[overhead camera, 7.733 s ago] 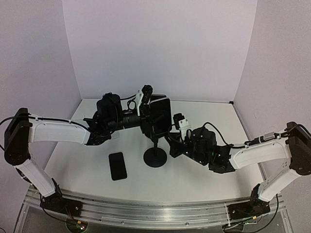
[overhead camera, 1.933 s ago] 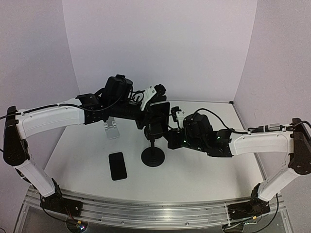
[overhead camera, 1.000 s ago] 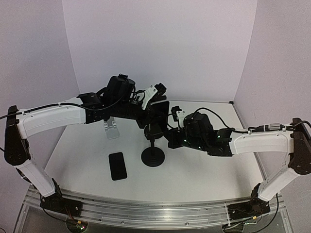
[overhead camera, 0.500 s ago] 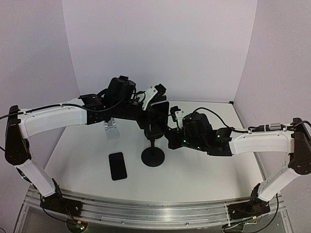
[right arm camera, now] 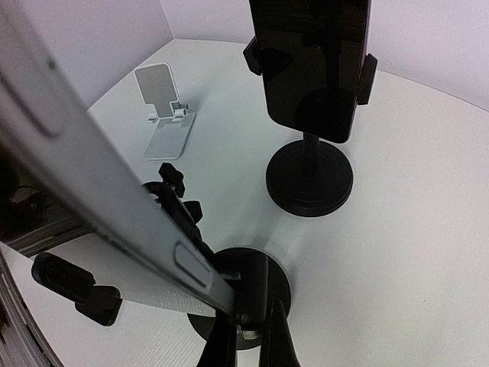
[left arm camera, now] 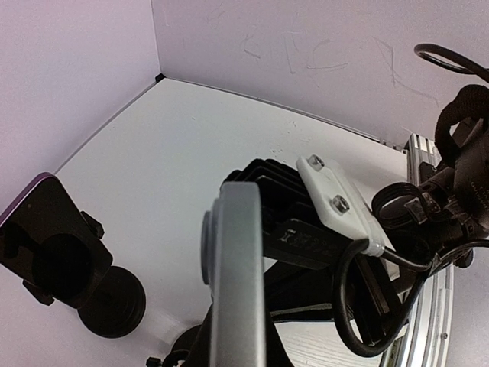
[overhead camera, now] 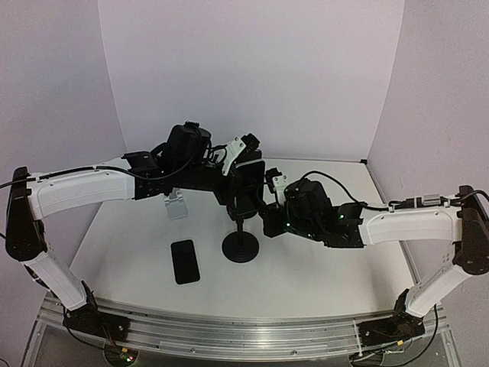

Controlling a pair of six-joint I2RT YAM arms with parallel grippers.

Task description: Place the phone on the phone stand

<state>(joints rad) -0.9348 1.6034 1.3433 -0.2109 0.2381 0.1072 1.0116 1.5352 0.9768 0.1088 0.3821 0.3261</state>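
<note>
Phone (left arm camera: 233, 260) clamped in left gripper (overhead camera: 239, 172); right gripper (right arm camera: 250, 336) closed by phone stand (right arm camera: 265, 281).

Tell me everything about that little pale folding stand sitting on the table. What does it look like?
The small stand is pale silver-white, like thin metal or plastic. A flat base plate lies on the table and a back plate rises from it, leaning back, with two small lips at the fold. It holds nothing and nothing touches it. Seen from above, it sits left of the black round-based stand.
</note>
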